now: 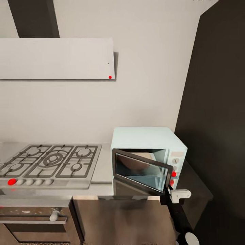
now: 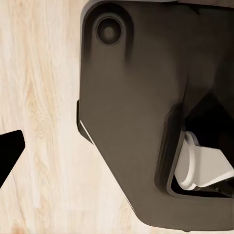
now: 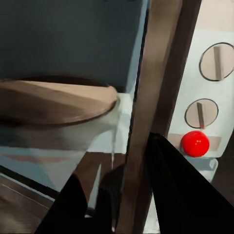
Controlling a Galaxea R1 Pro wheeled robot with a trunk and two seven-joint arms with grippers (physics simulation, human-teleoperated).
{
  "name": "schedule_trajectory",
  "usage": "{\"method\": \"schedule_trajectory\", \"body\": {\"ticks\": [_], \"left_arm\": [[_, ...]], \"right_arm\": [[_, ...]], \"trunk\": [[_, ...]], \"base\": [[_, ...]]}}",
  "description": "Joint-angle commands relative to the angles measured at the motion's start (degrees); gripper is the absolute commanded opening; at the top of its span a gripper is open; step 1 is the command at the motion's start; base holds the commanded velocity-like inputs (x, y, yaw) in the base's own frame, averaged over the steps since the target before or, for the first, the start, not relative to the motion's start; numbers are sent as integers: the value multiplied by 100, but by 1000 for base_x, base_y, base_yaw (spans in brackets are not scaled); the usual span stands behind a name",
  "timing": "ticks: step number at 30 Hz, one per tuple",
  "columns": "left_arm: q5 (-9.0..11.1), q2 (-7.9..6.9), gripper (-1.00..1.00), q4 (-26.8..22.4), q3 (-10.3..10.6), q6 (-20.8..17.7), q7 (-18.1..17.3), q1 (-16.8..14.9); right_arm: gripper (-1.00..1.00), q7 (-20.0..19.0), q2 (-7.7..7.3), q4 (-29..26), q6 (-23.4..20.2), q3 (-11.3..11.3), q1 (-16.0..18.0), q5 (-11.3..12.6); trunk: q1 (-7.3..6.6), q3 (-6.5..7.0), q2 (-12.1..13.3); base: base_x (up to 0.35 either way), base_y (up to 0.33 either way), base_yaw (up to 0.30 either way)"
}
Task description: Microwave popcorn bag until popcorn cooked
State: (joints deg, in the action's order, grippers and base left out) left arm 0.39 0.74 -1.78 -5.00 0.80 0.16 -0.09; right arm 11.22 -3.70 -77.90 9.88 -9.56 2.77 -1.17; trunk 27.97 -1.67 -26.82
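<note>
The microwave [image 1: 149,153] sits on the grey countertop [image 1: 102,170], right beside the stove [image 1: 51,163] with its black burner grates. The microwave is pale blue. Its dark glass door [image 1: 141,169] is swung partly open, with the free edge on the side of the knobs.

The right gripper [image 1: 169,194] is at that free edge of the door, low down near the front of the countertop. In the right wrist view, the two dark fingers [image 3: 175,190] are spread apart, and the edge of the door [image 3: 151,122] stands between them. It is hard to tell if they are touching the door. Just past the door edge are two round grey knobs [image 3: 201,113] and a red dot [image 3: 195,144] on the microwave's panel. Inside the microwave, a round brown plate [image 3: 53,100] can be seen through the opening.

The left wrist view looks down at the light wooden floor [image 2: 44,122] and a big dark part of the robot [image 2: 141,122]. A dark fingertip [image 2: 9,151] of the left gripper shows at the edge, so no one can tell if that gripper is spread or pressed together.

A grey hood [image 1: 56,58] hangs on the wall above the stove. A brownish oven [image 1: 34,223] is built in under it.
</note>
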Motion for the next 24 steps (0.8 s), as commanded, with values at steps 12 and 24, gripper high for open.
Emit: {"method": "schedule_trajectory", "body": {"ticks": [12, 24], "left_arm": [[5, 0, 100, -7, -45, 6, 1, 0], [4, 0, 100, -7, -45, 8, 1, 0]], "right_arm": [[-100, 38, -8, 30, 23, 420, 5, 73], [-100, 38, -8, 30, 23, 414, 5, 73]], "trunk": [[1, -13, -10], [1, -13, -10]], "base": [[-23, 0, 0], [-51, 0, 0]]}}
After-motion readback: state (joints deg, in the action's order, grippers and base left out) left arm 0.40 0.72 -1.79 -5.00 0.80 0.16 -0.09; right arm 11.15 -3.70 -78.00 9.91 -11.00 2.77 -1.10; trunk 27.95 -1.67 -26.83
